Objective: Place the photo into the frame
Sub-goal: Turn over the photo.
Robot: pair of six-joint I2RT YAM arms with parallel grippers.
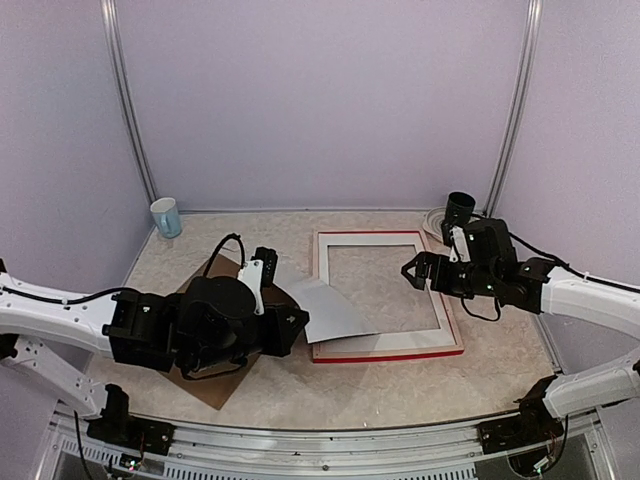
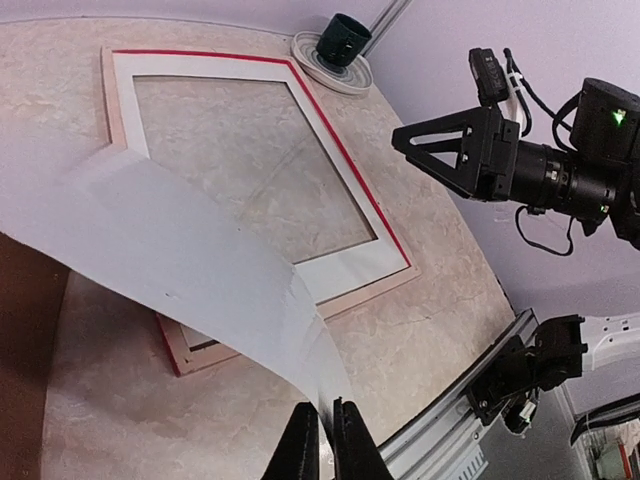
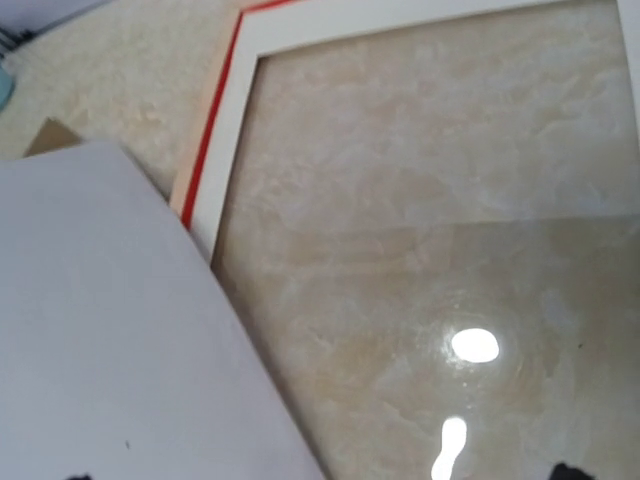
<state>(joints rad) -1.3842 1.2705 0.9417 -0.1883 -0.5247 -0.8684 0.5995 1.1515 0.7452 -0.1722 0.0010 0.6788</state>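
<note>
While the photo (image 2: pixel 180 260) is pinched in the left tool (image 2: pixel 327 412), draped over the frame (image 1: pixel 388 352) toward the worktop's (image 1: pixel 400 400) right edge, it should be lowered square into it; the right tool (image 1: pixel 409 271) is held open.

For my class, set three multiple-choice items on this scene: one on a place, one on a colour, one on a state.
1. Where is the dark cup? A back left; B back right; C front centre.
2. What colour is the frame's outer edge? A red; B blue; C green.
3. The left end effector is: A open; B shut on the cup; C shut on the photo.
Answers: B, it stands at the table's far right corner; A, a red line rims it; C, it pinches the sheet's edge.
</note>
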